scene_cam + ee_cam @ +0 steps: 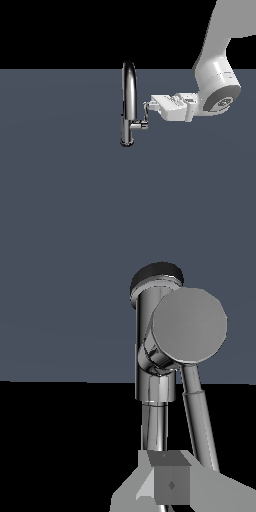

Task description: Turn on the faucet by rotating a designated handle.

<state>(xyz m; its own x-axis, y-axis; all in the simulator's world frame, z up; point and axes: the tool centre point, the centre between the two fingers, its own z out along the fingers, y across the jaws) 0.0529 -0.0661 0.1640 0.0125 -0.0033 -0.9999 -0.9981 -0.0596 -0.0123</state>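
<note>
The chrome gooseneck faucet [128, 100] stands upright at the centre of the exterior view, with its side stub pointing to that view's right. The handle [145, 114] is a thin lever rising from the end of the stub. My gripper [148, 105] reaches in level from the exterior view's right, and its tips are at the top of the lever, touching it or nearly so. In the wrist view the faucet body [155, 361], the stub's round end [190, 323] and the lever [200, 416] fill the frame. The gripper [170, 483] looks shut, with the lever running beside its fingers [172, 476], not between them.
The faucet stands on a flat dark blue-grey surface [75, 200]. The white arm [217, 85] comes down from the upper right of the exterior view. Nothing else shows.
</note>
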